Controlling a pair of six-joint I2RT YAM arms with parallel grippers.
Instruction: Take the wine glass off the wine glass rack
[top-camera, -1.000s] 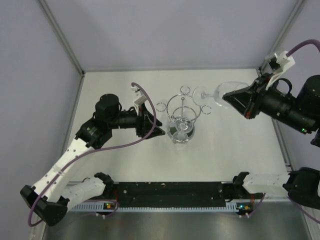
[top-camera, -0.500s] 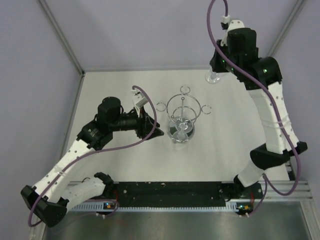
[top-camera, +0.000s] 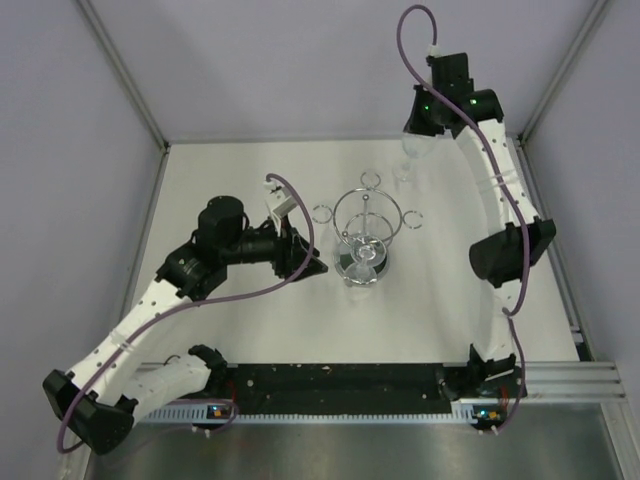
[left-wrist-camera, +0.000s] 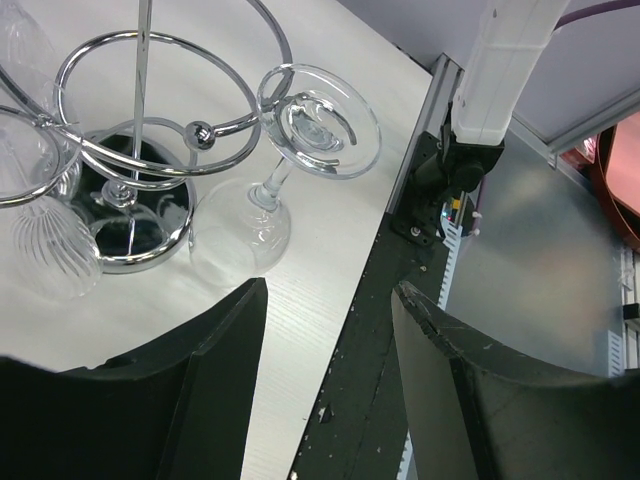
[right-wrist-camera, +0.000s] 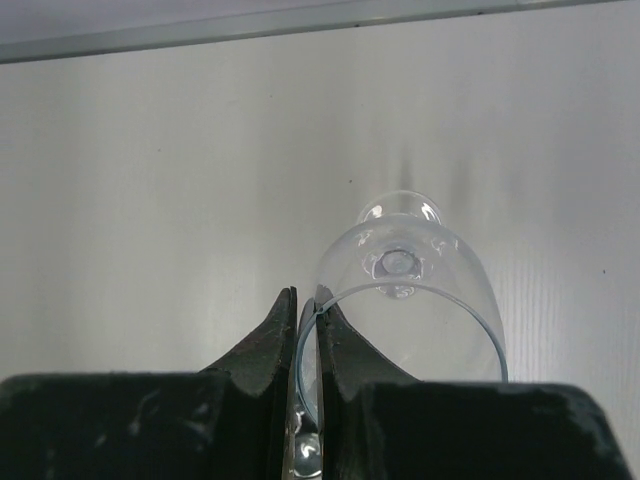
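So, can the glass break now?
It might. The right gripper pinches only the thin rim of the wine glass, so the glass could slip out or chip. I cannot tell if its foot touches the table, so letting go now might drop it. Also, the left gripper sits open close to the rack, where another glass hangs. A bump could shake it loose.
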